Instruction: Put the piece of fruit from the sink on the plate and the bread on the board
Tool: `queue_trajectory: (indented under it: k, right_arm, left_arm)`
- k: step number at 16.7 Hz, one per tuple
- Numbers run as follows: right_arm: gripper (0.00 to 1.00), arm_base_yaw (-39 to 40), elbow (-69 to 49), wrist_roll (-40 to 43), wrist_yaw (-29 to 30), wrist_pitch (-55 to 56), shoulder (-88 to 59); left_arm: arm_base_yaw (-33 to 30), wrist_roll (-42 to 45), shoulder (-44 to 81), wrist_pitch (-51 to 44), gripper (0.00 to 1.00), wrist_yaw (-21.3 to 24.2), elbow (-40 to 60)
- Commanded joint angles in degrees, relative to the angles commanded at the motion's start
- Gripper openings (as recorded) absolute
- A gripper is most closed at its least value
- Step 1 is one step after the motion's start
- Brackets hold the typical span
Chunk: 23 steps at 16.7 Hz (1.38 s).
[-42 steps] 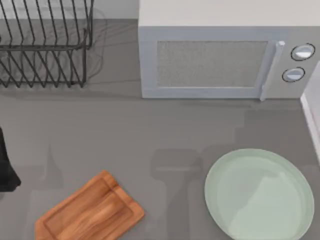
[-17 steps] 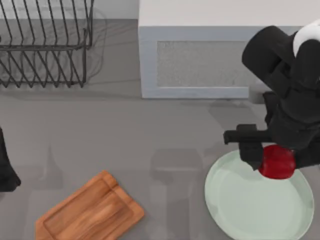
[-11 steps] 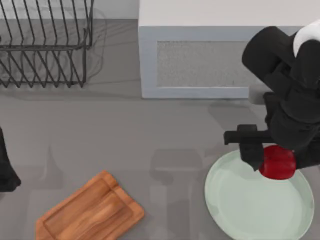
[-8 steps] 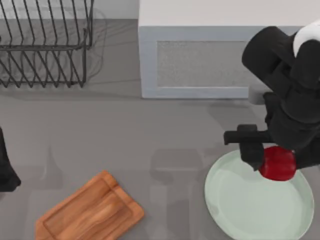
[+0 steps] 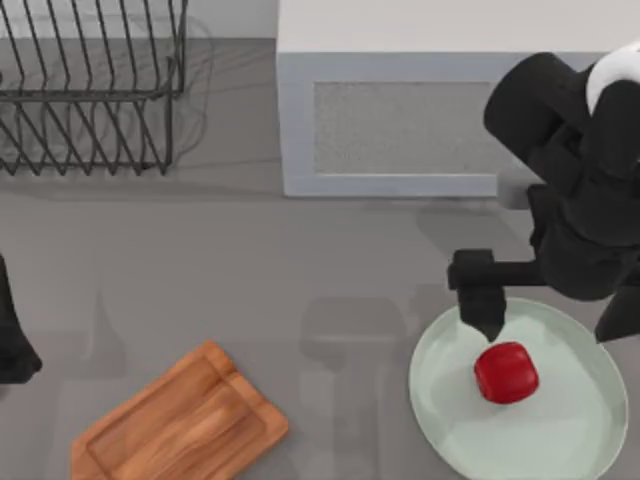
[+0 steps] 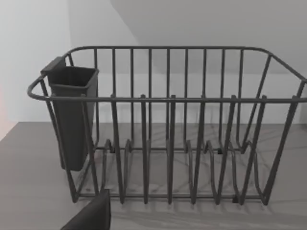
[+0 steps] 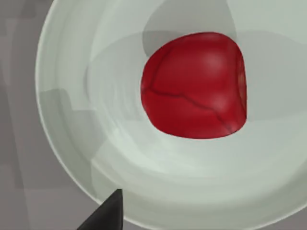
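The piece of fruit (image 5: pixel 505 372), small, glossy and red, lies loose on the pale mint-green plate (image 5: pixel 440 400) at the front right. My right gripper (image 5: pixel 550 326) hangs open just above the plate's far rim, and its fingers (image 5: pixel 486 308) do not touch the fruit. In the right wrist view the fruit (image 7: pixel 194 86) rests inside the plate (image 7: pixel 67 100), close below the camera. The reddish-brown board (image 5: pixel 180 420) lies bare at the front left. The bread and the sink are out of view. My left arm (image 5: pixel 10 335) stays parked at the table's left edge.
A white microwave (image 5: pixel 400 125) stands at the back, behind the right arm. At the back left is a black wire dish rack (image 5: pixel 90 90), which the left wrist view faces (image 6: pixel 168 129) with its dark cutlery cup (image 6: pixel 72 115). Grey counter lies between board and plate.
The right arm came in carrying the fruit over the plate. Its fingers have now spread and the fruit has dropped onto the plate, toward the front.
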State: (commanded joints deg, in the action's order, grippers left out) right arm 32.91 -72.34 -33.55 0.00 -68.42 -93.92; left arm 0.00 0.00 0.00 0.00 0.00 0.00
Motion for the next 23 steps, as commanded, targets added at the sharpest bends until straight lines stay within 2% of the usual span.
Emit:
queue_trajectory:
  k: [7,11,15,23]
  right_arm:
    - [1.0,-0.3,0.4,0.3,0.0,0.4,0.6]
    - [1.0,-3.3,6.9,3.3,0.0,6.6,8.6]
    - [1.0,-8.9,19.6,9.0,0.0,18.5,25.5]
    - [1.0,-23.6,52.4,24.1,0.0,49.3,71.4]
  left_arm:
    - [0.0,0.0,0.0,0.0,1.0,0.0,0.0]
    - [0.0,0.0,0.0,0.0,1.0,0.0,0.0]
    - [0.0,0.0,0.0,0.0,1.0,0.0,0.0]
    - [0.0,0.0,0.0,0.0,1.0,0.0,0.0]
